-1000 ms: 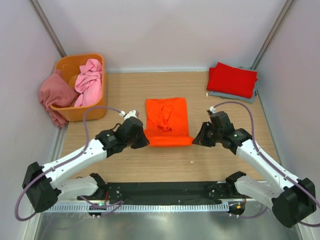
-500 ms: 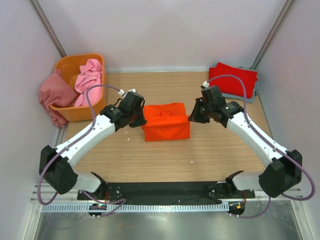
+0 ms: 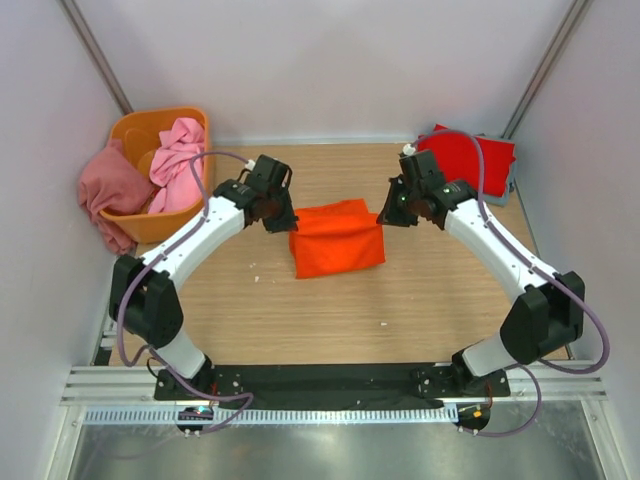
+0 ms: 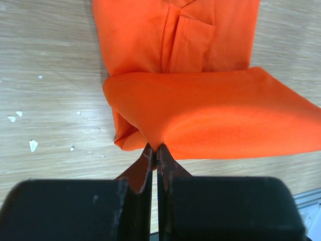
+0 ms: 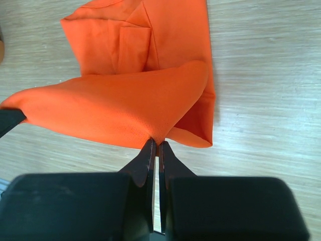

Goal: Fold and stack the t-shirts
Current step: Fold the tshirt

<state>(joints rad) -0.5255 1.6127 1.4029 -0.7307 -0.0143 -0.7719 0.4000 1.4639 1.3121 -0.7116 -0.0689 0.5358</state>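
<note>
Slip risk: orange t-shirt, mid-frame on the tabletop, hangs half folded, one corner pinched tight in left tool, the other in right tool; thin bites or uneven travel could drop an edge and skew the fold.

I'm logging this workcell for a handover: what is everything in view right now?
orange t-shirt: one, bright orange, mid-table, part folded
red t-shirt: one, red, folded, far right corner
grey-blue t-shirt: one, grey-blue, under the red t-shirt, only its edge showing
light pink t-shirt: one, light pink, crumpled in the tub
dusty rose t-shirt: one, dusty rose, draped over the tub's left side
tub: one, orange, far left corner
table: one, light wood
left end effector: one, black, shut on the orange t-shirt's edge
right end effector: one, black, shut on the same edge
</note>
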